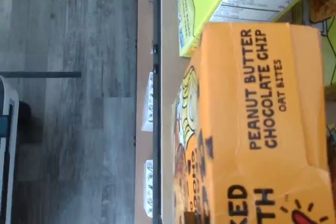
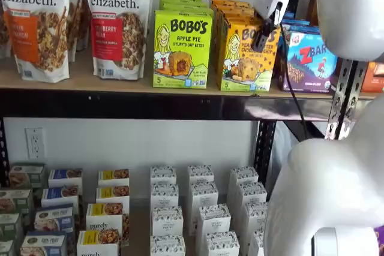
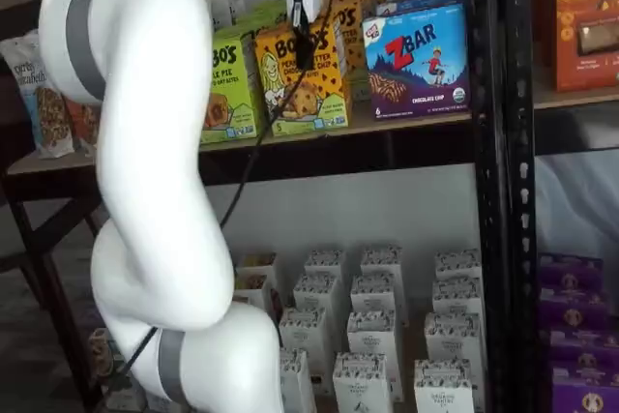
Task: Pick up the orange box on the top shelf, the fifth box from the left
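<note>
The gripper point(image 3: 304, 45) is clamped shut on the orange box point(image 3: 302, 79), which stands on the top shelf point(image 2: 138, 105) between the green Apple Pie box point(image 2: 182, 49) and the ZBar box point(image 3: 418, 60). Grasp looks made; lifting it clear of its neighbours comes next.

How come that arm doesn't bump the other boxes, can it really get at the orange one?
Apparently yes: the gripper is already at the orange box, seemingly closed on its top, which stands clear between the green box and ZBar box.
</note>
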### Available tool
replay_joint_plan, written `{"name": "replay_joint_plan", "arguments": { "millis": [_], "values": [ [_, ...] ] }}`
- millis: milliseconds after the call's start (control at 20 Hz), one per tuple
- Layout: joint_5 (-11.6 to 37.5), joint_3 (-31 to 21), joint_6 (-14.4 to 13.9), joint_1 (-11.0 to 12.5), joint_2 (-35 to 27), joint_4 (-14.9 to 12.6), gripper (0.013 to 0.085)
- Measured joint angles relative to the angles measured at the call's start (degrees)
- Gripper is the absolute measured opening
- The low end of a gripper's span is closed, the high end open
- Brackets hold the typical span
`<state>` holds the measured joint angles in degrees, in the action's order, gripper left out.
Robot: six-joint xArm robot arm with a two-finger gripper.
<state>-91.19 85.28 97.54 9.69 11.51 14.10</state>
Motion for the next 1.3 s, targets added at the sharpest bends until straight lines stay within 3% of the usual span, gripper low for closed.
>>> {"name": "replay_joint_plan", "arguments": {
  "millis": [750,1050,1300],
  "values": [
    [-11.27,3.37,-0.84,0.57,2.27,-0.13,0.037],
    [-11.14,-0.52,-1.07,1.51,7.58,2.98,0.037],
    [-10.67,-5.08,-0.77,2.21,12.74,3.75,0.037]
  ]
}}
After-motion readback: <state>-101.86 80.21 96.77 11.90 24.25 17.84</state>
